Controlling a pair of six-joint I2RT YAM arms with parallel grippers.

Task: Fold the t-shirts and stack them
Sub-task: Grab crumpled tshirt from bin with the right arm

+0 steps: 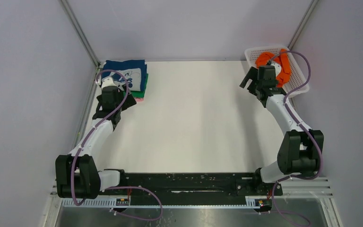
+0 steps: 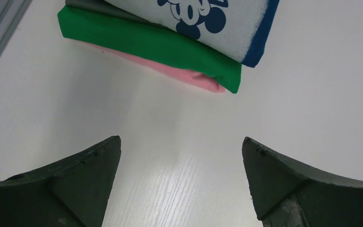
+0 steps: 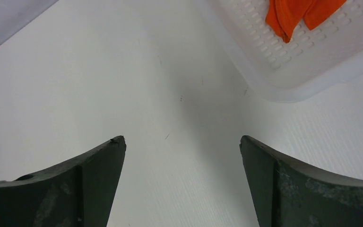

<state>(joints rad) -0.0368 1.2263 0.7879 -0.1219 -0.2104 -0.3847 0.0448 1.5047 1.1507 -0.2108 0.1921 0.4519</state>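
The orange t-shirt (image 1: pixel 286 70) lies crumpled in the white mesh basket (image 1: pixel 298 88) at the upper right of the top view. It is the only shirt not yet folded. In the right wrist view only a bunched corner of it shows, at the top right edge.

The right tool (image 3: pixel 182 140) stands wide and empty above the bare counter (image 1: pixel 194 118), just beside the basket's near wall and not over the cloth. My reading is that the step in hand is lifting this shirt out. To do that well, the tool should go over the rim before it drops. It should close on a raised fold near the top of the heap so the fingers do not catch the mesh. A straight lift until the hem clears the wall should keep the light basket from being dragged along.

At the upper left, the navy t-shirt (image 2: pixel 217 23) lies folded on the green t-shirt (image 2: pixel 151 45), which rests on the pink t-shirt (image 2: pixel 189 78). The left tool (image 2: pixel 181 139) is also wide and empty, hovering near that stack's edge. It could help spread the orange cloth at mid-counter, and it should stay clear of the stack.
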